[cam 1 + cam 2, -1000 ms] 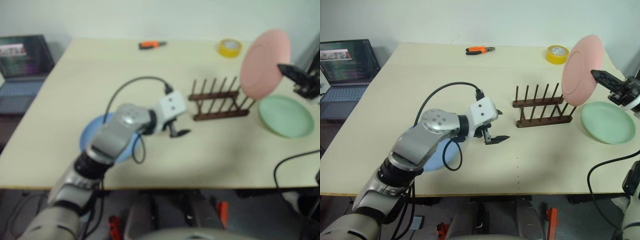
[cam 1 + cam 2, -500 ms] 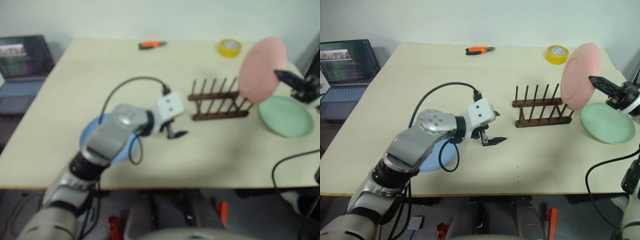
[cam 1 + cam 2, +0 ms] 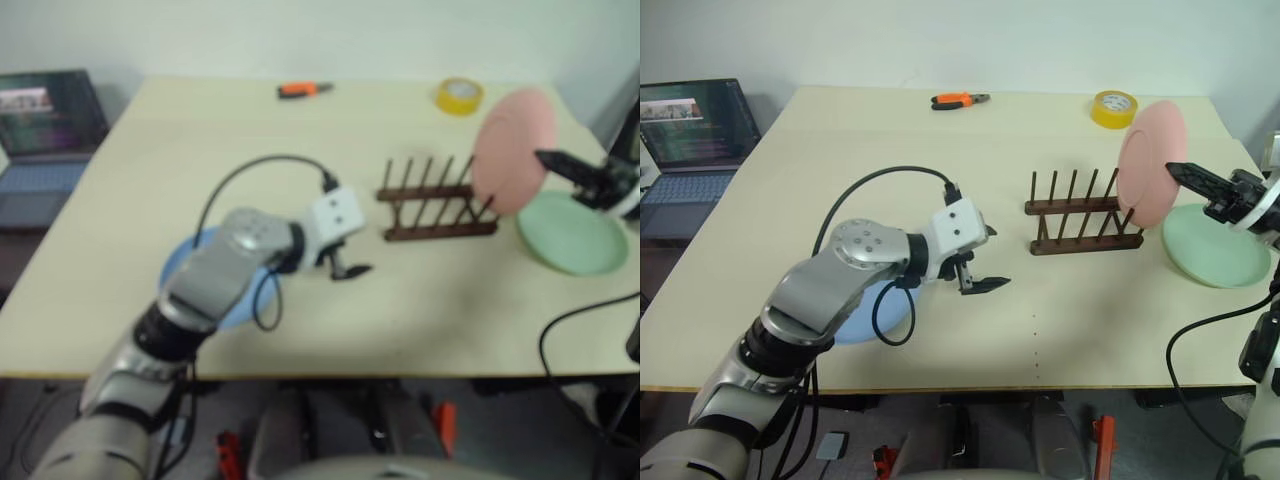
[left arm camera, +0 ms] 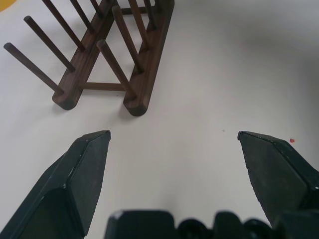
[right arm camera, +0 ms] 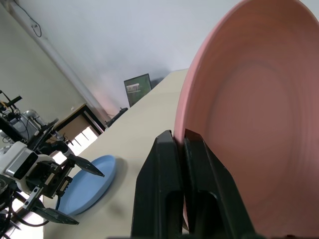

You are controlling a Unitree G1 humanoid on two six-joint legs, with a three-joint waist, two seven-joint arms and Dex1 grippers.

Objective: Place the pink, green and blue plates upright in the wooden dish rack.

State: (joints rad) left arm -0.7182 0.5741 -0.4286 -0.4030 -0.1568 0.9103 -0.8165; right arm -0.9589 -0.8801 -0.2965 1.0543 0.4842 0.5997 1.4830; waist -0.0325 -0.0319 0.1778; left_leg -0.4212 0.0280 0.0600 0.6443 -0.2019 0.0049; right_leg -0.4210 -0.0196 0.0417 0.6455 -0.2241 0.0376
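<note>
My right gripper (image 3: 1177,172) is shut on the rim of the pink plate (image 3: 1151,160) and holds it upright with its lower edge between the pegs at the right end of the wooden dish rack (image 3: 1085,216). The rack's other pegs stand bare. To the right of the rack the green plate (image 3: 1217,248) lies flat on the table. The blue plate (image 3: 854,324) also lies flat, at the front left, partly hidden under my left arm. My left gripper (image 3: 980,281) hovers open and holds nothing, left of the rack (image 4: 113,59) and pointing toward it. The right wrist view shows its fingers (image 5: 169,164) pinching the pink rim (image 5: 259,124).
A yellow tape roll (image 3: 1114,108) and orange-handled pliers (image 3: 958,100) lie at the table's far side. An open laptop (image 3: 690,130) stands on a lower surface to the left. A black cable (image 3: 885,190) loops over my left arm.
The right gripper has sunk a little with the pink plate, bringing it down into the rack's right end. The left arm has stayed put.
</note>
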